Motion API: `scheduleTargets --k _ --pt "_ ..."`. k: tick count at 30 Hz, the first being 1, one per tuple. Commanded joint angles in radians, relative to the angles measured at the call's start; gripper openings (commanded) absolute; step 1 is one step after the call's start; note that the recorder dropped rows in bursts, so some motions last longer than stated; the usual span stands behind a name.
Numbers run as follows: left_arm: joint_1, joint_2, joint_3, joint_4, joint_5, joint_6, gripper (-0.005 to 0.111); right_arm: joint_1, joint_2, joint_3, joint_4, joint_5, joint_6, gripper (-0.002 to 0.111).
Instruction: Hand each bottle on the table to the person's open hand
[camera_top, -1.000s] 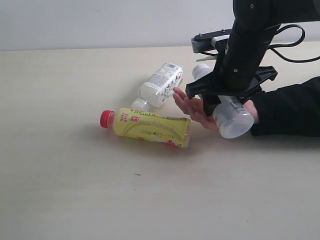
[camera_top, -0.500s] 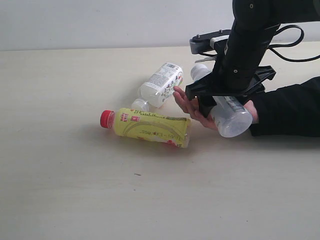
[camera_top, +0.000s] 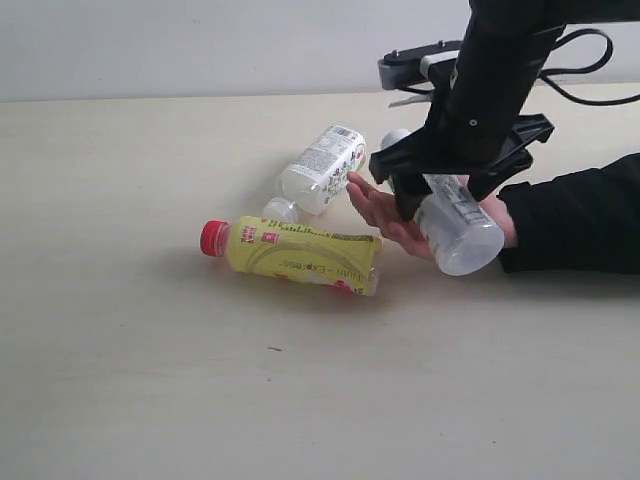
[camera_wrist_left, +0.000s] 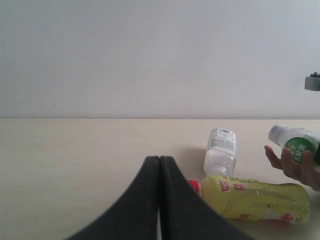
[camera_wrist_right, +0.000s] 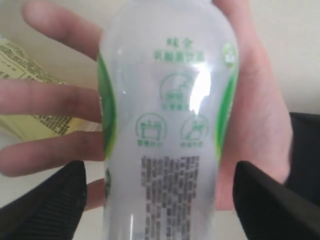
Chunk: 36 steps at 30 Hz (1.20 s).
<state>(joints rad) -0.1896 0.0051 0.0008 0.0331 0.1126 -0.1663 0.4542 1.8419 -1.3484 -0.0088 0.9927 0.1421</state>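
Hovering over the person's open hand (camera_top: 385, 215), my right gripper (camera_wrist_right: 160, 200) has its jaws spread, one on each side of the whitish bottle (camera_top: 460, 225); as far as the wrist view shows, neither touches it. The bottle lies on its side across the palm, its base jutting past the hand's edge.

That is my worry. It is a smooth, round cylinder of cloudy plastic on soft skin, and I judge it could roll off onto the counter (camera_top: 150, 350) if the fingers don't curl. A crooked retreat could also catch a ribbed black pad on its slick printed side and nudge it.

The yellow bottle (camera_top: 300, 255), glossy-labelled with a red cap, lies on the pale wood-grain just beside the fingertips. A second whitish bottle (camera_top: 320, 170) lies beyond it. My left gripper (camera_wrist_left: 160, 200) is pressed together, empty, well apart from them.
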Motion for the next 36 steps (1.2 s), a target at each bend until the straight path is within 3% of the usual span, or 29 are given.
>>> scheduleTargets --k 1,10,12,15,20,30,36 --pt "0.005 -0.005 -0.001 0.004 -0.009 0.003 0.0 -0.002 -0.085 -0.034 -0.005 0.035 -0.008 0.076" --pt "0.005 -0.005 -0.001 0.004 -0.009 0.003 0.0 -0.002 -0.265 -0.034 0.009 0.157 -0.012 0.07" --pt "0.005 -0.005 -0.001 0.004 -0.009 0.003 0.0 -0.002 -0.31 -0.032 0.009 0.183 -0.013 0.061" --pt "0.005 -0.005 -0.001 0.004 -0.009 0.003 0.0 -0.002 -0.394 0.02 0.009 0.178 -0.017 0.038" --pt "0.005 -0.005 -0.001 0.004 -0.009 0.003 0.0 -0.002 -0.62 0.241 -0.011 -0.003 -0.089 0.002" --pt "0.005 -0.005 -0.001 0.004 -0.009 0.003 0.0 -0.002 -1.19 0.664 -0.041 -0.424 -0.201 0.0" --pt "0.005 -0.005 -0.001 0.004 -0.009 0.003 0.0 -0.002 -1.458 0.778 -0.032 -0.458 -0.201 0.0"
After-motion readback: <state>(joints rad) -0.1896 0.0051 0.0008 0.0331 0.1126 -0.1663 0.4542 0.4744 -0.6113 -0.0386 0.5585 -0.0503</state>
